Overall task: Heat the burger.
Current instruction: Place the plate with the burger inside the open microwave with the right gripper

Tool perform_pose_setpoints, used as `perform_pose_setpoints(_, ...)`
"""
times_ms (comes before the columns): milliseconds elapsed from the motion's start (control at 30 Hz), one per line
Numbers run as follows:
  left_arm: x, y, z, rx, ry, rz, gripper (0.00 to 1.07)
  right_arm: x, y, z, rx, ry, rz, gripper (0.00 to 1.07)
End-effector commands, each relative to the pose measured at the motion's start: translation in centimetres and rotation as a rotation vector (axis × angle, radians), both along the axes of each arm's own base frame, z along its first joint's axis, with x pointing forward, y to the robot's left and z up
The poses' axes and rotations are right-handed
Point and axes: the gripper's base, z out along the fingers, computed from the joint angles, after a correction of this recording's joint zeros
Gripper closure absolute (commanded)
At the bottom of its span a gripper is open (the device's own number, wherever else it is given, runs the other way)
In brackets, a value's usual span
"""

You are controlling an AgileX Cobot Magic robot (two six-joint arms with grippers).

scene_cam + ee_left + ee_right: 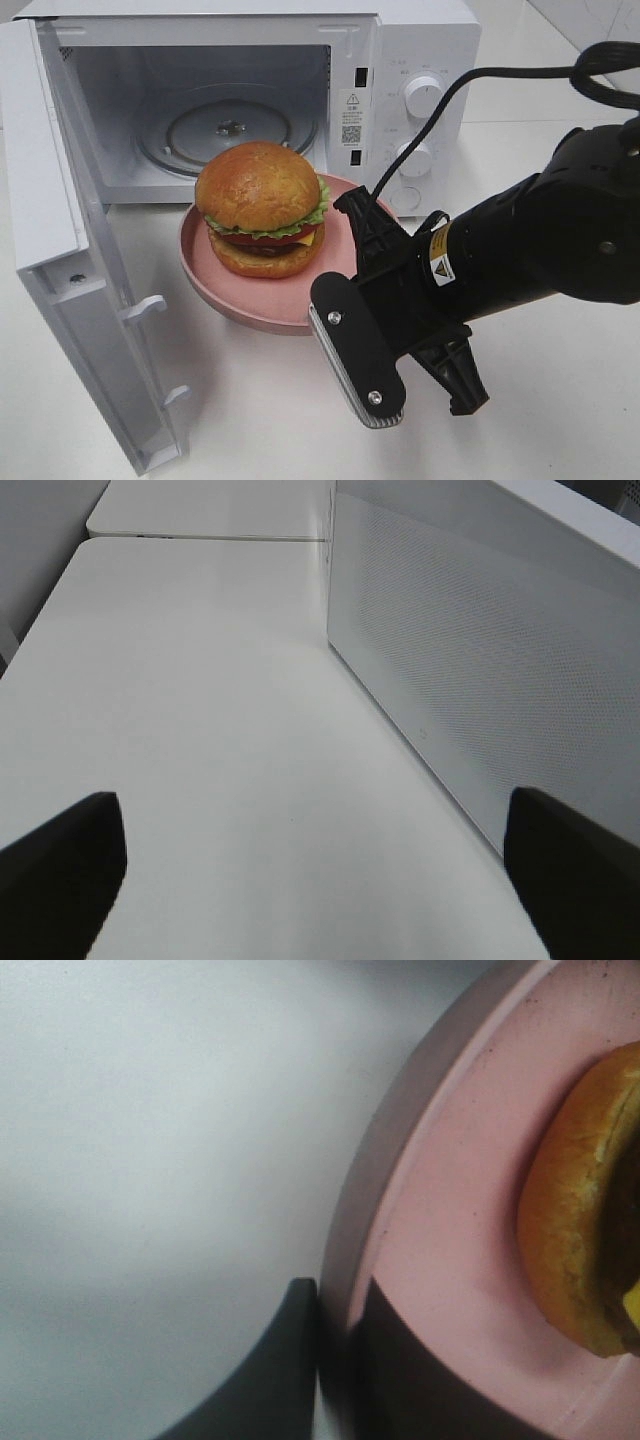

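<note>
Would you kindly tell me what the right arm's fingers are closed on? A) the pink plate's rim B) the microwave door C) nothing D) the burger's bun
A: the right arm's fingers clamp the plate by its rim, one inside and one outside it, clear of the burger.

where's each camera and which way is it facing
exterior high: above, looking down at the open microwave, burger on a pink plate; right arm shows
left wrist: on its arm, facing along the table beside the microwave; open left end effector shows
right wrist: on its arm, close on the plate rim the right end effector clamps
shared: burger and plate, exterior and right wrist
</note>
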Motion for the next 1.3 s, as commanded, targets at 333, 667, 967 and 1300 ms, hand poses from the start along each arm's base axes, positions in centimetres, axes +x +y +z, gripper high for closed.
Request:
perform_pose_setpoints(333, -0.2, 0.0, 0.0, -0.008, -0.025, 0.000, 0.09, 0.6, 0.7, 1.3, 0.075, -0.085, 0.044, 1.07)
perform_pose_setpoints(667, -0.2, 0.0, 0.0, -0.008, -0.025, 0.000, 0.09, 2.5, 2.6, 2.0, 0.090, -0.097, 0.038, 1.07)
perform_pose_setpoints(967, -0.2, 0.0, 0.0, -0.008, -0.025, 0.000, 0.09, 4.7, 4.6, 2.2, 0.097, -0.128, 0.035, 1.07)
perform_pose_setpoints(1300, -0.2, 0.0, 0.0, -0.008, -0.025, 0.000, 0.09, 7.3, 5.5, 2.0, 0.085, -0.122, -0.008, 1.07)
